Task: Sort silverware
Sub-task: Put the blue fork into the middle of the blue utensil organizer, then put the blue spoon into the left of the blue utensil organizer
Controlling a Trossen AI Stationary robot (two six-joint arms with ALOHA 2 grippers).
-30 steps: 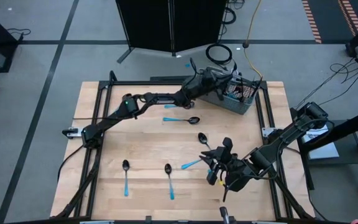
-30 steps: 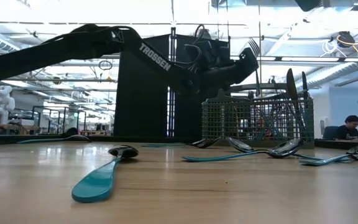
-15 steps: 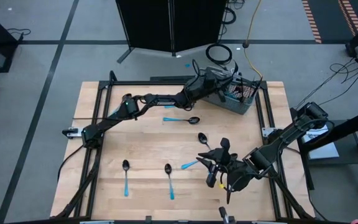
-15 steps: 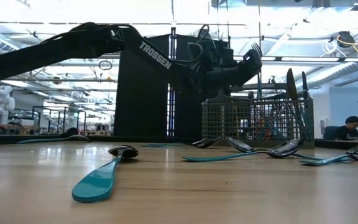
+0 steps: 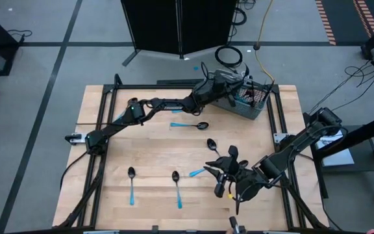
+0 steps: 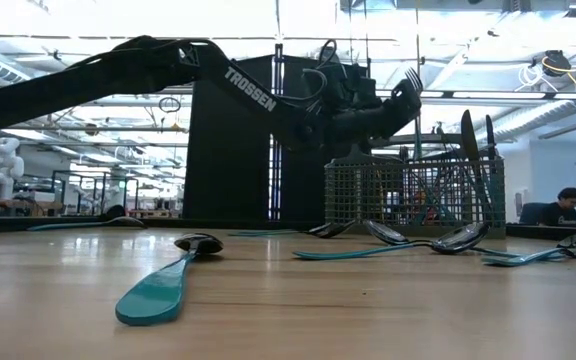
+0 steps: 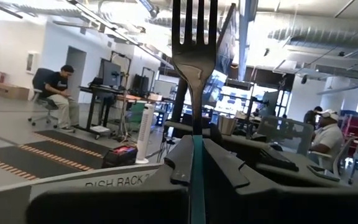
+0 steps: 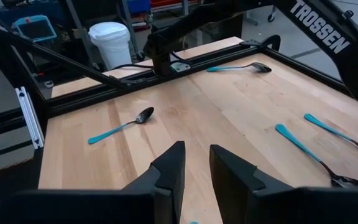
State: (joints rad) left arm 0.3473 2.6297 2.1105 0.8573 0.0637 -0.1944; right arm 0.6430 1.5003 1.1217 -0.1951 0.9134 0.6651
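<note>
- Fork up front: dark metal tines pointing skyward, its light-blue handle pinched between the left gripper fingers, which sit narrow around it.
- Against a second ago, the left arm has edged a touch further over the wire-mesh basket; in the low view the fork now pokes up just past the gripper, right above the basket.
- The right gripper has slid slightly toward the table's middle and is held high at the near right of the table.
- Its fingers stand a narrow gap apart with bare wood showing between them; nothing is visibly held there.
- Just beside the right gripper lies one blue-handled spoon, and a second spoon a little farther out.
- Well to its left, two more spoons lie flat on the wood.
- Another spoon rests below the left arm, short of the basket.
- The basket is grey mesh, boxy, and already stuffed with upright cutlery; dark blades rise above its rim in the low view.
- Table is pale wooden planking, framed in black rails.
- A person sits in the room beyond the table, far behind the basket.
</note>
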